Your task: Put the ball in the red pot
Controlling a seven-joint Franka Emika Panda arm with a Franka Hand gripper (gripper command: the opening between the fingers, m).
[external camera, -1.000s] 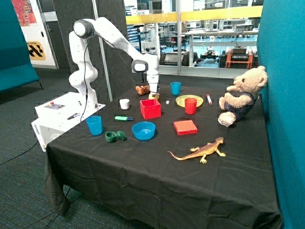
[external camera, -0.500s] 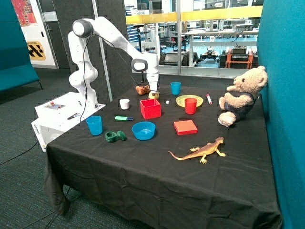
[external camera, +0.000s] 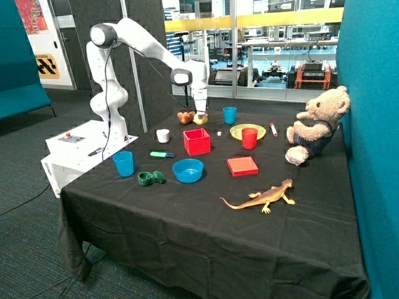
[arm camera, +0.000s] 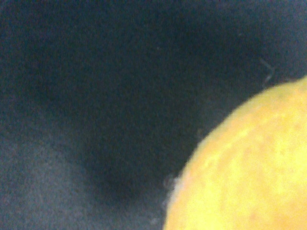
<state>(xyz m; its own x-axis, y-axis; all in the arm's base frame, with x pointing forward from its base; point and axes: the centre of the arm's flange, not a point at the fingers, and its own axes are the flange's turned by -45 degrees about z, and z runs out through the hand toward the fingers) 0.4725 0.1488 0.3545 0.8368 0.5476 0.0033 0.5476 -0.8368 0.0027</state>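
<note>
The small yellowish ball (external camera: 200,119) hangs in my gripper (external camera: 200,116), lifted a little above the black cloth at the back of the table, beside the brown-orange lumpy toy (external camera: 184,116). The gripper is shut on the ball. In the wrist view the ball (arm camera: 249,167) fills one corner, very close, with dark cloth behind it. The red pot (external camera: 197,142), a square box with straight walls, stands on the cloth in front of the gripper, nearer the camera, and looks empty.
Near the pot are a white cup (external camera: 163,136), a blue bowl (external camera: 187,170), a round red cup (external camera: 249,138) in front of a yellow plate (external camera: 239,131), a blue cup (external camera: 230,115) and a flat red block (external camera: 242,166). A teddy bear (external camera: 315,128) sits by the far side.
My gripper has risen from the table with the ball in it and shifted slightly towards the back; the ball no longer rests on the cloth.
</note>
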